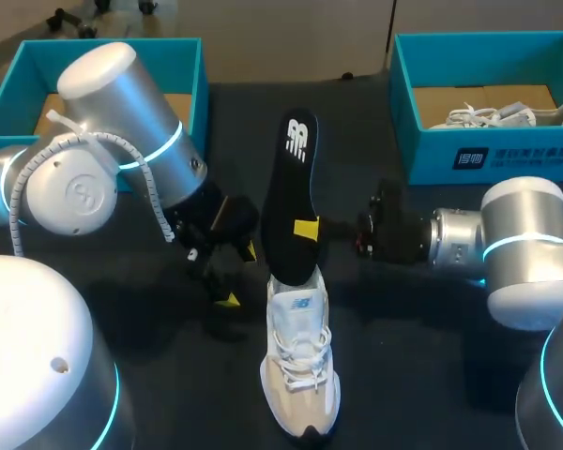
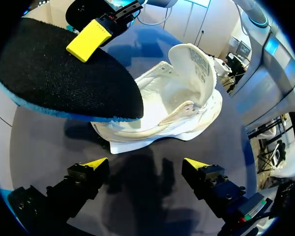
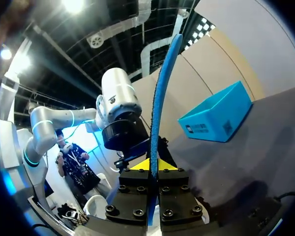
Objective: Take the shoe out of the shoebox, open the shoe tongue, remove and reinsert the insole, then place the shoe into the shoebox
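Both right jaws pinch the insole (image 1: pixel 296 183); left jaws stand wide apart.

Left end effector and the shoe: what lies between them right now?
Bare table, and the insole hanging in front of part of the shoe, per the left wrist view: the open left end effector faces the shoe.

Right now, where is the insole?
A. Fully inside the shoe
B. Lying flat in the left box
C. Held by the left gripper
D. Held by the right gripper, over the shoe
D: the right gripper is shut on the insole, which stands on end over the shoe on the table, while the left gripper is open and empty.
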{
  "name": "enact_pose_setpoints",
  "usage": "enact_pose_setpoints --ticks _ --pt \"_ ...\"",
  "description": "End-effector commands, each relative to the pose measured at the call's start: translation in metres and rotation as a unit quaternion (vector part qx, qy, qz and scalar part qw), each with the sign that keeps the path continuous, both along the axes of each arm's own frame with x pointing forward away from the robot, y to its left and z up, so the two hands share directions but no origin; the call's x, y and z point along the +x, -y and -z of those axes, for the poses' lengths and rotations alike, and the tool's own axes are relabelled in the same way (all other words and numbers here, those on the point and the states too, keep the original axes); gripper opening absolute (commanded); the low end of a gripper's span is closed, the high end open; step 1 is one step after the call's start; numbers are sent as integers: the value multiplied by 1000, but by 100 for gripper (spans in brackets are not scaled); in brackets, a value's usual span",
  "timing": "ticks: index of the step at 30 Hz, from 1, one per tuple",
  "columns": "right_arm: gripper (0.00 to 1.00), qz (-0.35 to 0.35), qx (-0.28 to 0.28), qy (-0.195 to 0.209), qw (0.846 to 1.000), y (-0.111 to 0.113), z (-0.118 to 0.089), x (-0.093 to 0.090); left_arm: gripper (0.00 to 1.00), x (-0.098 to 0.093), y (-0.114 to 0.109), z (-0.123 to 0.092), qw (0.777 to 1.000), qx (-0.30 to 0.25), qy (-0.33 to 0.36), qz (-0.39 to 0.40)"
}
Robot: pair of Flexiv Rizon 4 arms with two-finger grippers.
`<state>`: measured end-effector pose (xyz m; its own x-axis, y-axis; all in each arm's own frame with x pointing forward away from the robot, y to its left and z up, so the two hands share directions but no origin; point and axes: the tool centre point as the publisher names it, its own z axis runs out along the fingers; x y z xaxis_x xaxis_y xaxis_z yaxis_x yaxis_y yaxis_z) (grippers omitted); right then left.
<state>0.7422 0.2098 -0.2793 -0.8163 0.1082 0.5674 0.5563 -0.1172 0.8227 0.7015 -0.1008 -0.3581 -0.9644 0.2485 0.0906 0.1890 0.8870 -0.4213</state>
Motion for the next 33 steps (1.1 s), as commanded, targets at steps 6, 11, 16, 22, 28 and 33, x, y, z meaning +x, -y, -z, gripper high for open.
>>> enact_pose_setpoints --ticks 6,11,16,22,28,33 --pt "0 -24 17 -1 1000 4 9 -2 100 -1 -1 0 1000 1 2 0" --pt "0 -26 19 -3 999 6 12 -4 100 -1 -1 0 1000 1 2 0" --pt "0 -27 21 -4 999 6 14 -4 100 -1 -1 0 1000 1 2 0" --pt "0 -27 21 -5 999 4 17 -3 100 -1 -1 0 1000 1 2 0" --pt "0 -25 20 -7 999 3 20 -4 100 -1 -1 0 1000 1 2 0" --pt "0 -15 12 -13 1000 3 24 -5 100 -1 -1 0 1000 1 2 0"
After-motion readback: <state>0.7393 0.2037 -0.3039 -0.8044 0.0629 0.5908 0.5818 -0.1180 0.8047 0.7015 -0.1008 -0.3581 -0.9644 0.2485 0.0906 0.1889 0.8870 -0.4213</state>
